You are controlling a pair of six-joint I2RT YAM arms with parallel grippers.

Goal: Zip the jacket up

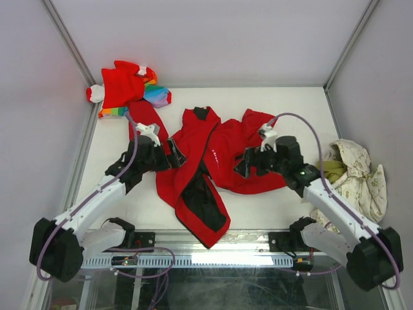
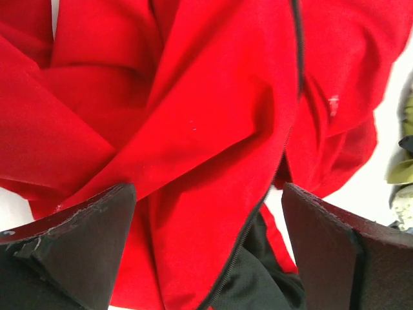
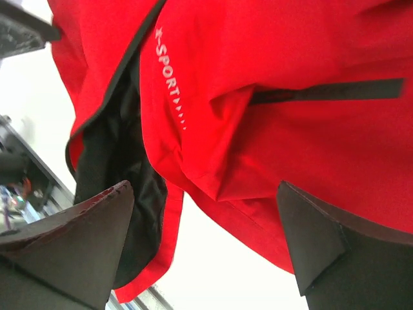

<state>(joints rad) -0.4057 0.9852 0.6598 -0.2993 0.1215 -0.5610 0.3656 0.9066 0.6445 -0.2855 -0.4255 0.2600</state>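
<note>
Jacket lies crumpled mid-table, front open. One flap is folded out with black lining up, and its tip reaches the near edge.

Left gripper is over the jacket's left side, jaws spread wide, nothing between them. Right gripper is over the jacket's right side, also wide apart and empty. From the wrist views I can't tell whether either one touches the cloth.

Handling, as a judgement: thin, light, floppy shell fabric, probably a bit slick. It will bunch and slide rather than hold shape, so one side needs pinning while the other is pulled. It isn't fragile.

The zipper runs as a dark line down the front edge, right between the left fingers in the left wrist view. The slider and bottom ends aren't visible, likely under folds. Best hold is the stiffer zipper tape near the hem, not the loose panel. White lettering and a dark pocket zip mark the chest panel under the right gripper.

Room: bare table beyond the jacket toward the far edge and far right corner, good for spreading it flat. A small red garment with rainbow stripes sits at the far left corner, close to the jacket's sleeve. A cream and olive cloth is heaped at the right edge beside the right arm. Walls close in on both sides.
</note>
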